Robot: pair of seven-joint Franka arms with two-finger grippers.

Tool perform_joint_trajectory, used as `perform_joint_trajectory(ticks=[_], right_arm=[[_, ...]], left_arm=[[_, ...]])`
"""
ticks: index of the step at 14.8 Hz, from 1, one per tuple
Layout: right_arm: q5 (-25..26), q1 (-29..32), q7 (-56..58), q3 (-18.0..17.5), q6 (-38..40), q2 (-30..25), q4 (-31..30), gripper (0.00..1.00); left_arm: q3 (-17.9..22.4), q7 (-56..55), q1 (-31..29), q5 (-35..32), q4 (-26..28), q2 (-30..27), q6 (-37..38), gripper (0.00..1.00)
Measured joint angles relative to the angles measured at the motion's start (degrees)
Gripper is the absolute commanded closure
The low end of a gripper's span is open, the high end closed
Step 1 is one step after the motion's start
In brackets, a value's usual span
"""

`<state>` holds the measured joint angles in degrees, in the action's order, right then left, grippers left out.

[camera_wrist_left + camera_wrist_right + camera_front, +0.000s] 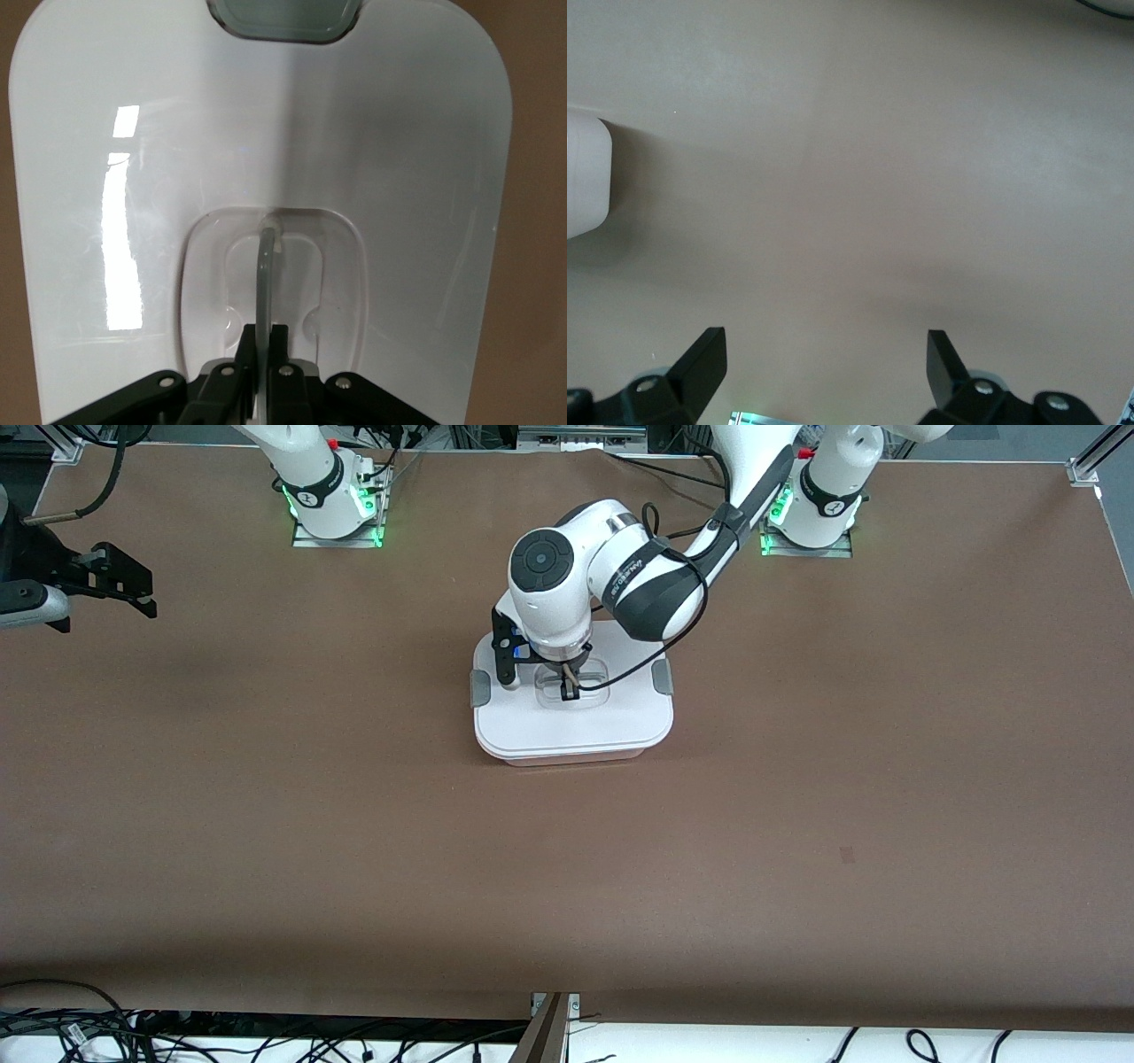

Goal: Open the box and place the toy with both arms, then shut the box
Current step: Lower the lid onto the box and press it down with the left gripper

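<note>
The box (576,731) stands mid-table with its flat white lid on; a strip of the pale-pink tub (580,760) shows under the lid's near edge. My left gripper (569,688) is down in the lid's recess, shut on the clear handle (268,266). In the left wrist view my left gripper (266,332) pinches the upright handle strip, with the white lid (266,133) around it. My right gripper (128,593) is open and empty, up over bare table at the right arm's end, and it also shows in the right wrist view (826,350). The toy is out of view.
Grey clips (479,688) (662,678) sit on the lid's two short sides; one shows in the left wrist view (283,18). A white rounded corner (585,177) shows at the edge of the right wrist view. Brown table (567,886) spreads around the box.
</note>
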<state>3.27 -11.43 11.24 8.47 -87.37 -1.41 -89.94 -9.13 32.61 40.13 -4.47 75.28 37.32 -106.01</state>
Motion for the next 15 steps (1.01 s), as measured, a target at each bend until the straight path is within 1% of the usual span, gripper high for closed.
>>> perform_joint_trajectory(ticks=[8, 9, 10, 11, 15], right_arm=[[0.21, -0.06, 0.0, -0.2, -0.05, 0.33, 0.0, 0.0], [0.21, -0.06, 0.0, -0.2, -0.05, 0.33, 0.0, 0.0], [0.21, -0.06, 0.0, -0.2, -0.05, 0.33, 0.0, 0.0], [0.23, -0.06, 0.0, -0.2, -0.05, 0.34, 0.02, 0.0], [0.49, 0.01, 0.0, -0.06, 0.0, 0.33, 0.12, 0.0]], left_arm=[[0.0, -1.04, -0.02, 0.0, -0.63, 0.88, -0.2, 1.0], [0.0, -1.13, -0.03, 0.0, -0.65, 0.89, -0.19, 0.95], [0.0, -1.36, -0.03, 0.0, -0.66, 0.9, -0.19, 0.23], [0.0, -1.74, -0.03, 0.0, -0.69, 0.9, -0.19, 0.0], [0.35, -2.79, -0.68, -0.02, -1.7, 0.96, 0.36, 0.0]])
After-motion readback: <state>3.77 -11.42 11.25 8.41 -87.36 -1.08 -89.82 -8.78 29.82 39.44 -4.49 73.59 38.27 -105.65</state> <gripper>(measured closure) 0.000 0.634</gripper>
